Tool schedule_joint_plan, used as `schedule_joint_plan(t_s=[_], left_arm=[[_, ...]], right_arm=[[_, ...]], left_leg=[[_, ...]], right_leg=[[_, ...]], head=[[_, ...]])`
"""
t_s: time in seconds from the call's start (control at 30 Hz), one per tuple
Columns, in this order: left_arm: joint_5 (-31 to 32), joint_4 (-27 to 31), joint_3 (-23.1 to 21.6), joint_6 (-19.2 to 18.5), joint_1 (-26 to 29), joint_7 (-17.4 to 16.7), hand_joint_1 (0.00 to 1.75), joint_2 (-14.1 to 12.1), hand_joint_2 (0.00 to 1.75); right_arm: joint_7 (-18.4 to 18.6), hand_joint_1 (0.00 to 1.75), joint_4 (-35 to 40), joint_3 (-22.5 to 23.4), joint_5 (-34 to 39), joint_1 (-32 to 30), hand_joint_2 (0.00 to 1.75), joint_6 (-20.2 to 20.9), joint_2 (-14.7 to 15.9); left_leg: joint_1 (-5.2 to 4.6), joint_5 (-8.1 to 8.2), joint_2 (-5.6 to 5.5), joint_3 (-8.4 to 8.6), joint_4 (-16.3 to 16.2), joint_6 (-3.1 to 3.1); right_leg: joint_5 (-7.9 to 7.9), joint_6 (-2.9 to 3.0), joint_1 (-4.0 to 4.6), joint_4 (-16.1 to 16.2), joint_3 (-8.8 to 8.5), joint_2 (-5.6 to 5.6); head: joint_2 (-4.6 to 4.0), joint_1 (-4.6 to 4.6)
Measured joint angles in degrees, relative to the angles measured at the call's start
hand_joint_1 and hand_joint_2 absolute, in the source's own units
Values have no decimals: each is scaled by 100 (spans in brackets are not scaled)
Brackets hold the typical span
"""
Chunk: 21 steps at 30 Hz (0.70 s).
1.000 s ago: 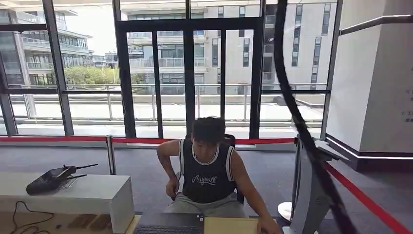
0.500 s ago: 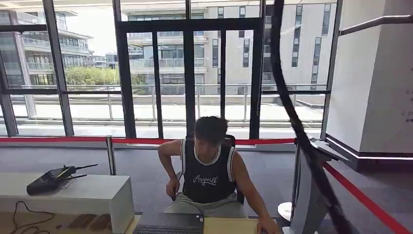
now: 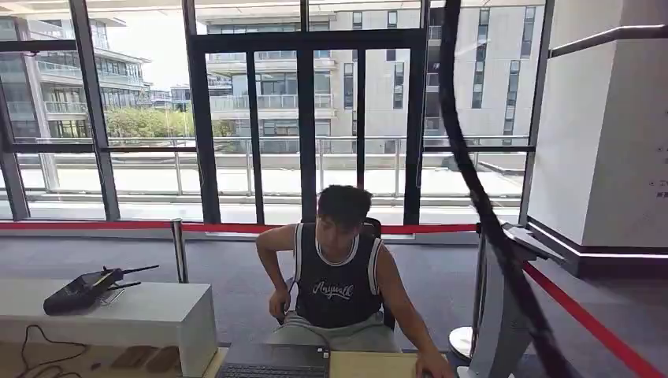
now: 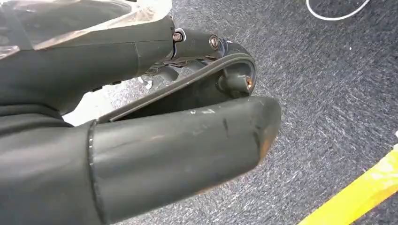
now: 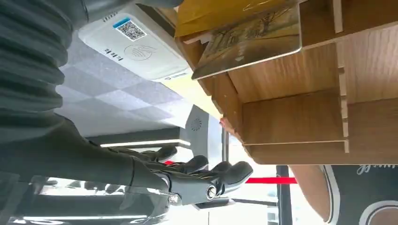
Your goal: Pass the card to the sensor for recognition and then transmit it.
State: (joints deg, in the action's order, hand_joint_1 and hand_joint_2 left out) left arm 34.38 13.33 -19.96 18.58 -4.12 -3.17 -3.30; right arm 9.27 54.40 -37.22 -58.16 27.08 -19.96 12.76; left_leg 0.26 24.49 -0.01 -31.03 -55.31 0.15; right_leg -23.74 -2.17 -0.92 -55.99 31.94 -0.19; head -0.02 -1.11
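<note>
In the right wrist view a card (image 5: 248, 42) with a printed picture sticks out of a slot in a wooden rack (image 5: 291, 108). Beside the rack lies a white sensor (image 5: 136, 47) with a QR code label. My right hand (image 5: 197, 178) hovers apart from the card with its fingers stretched out and nothing in them. My left hand (image 4: 178, 140) hangs over grey carpet with its thick thumb in front and nothing held.
A person (image 3: 339, 276) in a dark sleeveless shirt sits across the desk, one hand by a laptop (image 3: 272, 364). A white bench (image 3: 118, 315) at the left carries a black device (image 3: 79, 290). A grey stand (image 3: 500, 315) and a red barrier tape (image 3: 583, 319) are at the right.
The seated person has shifted slightly to the right and sits a little straighter. Nothing else has visibly moved.
</note>
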Motion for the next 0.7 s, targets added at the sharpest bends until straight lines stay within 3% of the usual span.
schedule_joint_plan(t_s=[0.63, 0.67, 0.7], left_arm=[[15, -15, -59, 0, -2, -28, 0, 42, 0], [11, -17, -68, 0, -2, -28, 0, 46, 0], [9, -17, -79, 0, -1, -28, 0, 50, 0]], right_arm=[[-157, 0, -61, -46, -31, 100, 175, 7, -284], [-157, 9, -76, -46, -24, 108, 175, 9, -295], [-157, 30, -96, -46, -20, 118, 175, 9, -304]], left_leg=[[0, 0, -1, 0, 0, 0], [0, 0, 0, 0, 0, 0], [0, 0, -1, -1, 0, 0]], right_leg=[[0, 0, 0, 0, 0, 0], [0, 0, 0, 0, 0, 0], [0, 0, 0, 0, 0, 0]], head=[[0, 2], [0, 0], [0, 0]])
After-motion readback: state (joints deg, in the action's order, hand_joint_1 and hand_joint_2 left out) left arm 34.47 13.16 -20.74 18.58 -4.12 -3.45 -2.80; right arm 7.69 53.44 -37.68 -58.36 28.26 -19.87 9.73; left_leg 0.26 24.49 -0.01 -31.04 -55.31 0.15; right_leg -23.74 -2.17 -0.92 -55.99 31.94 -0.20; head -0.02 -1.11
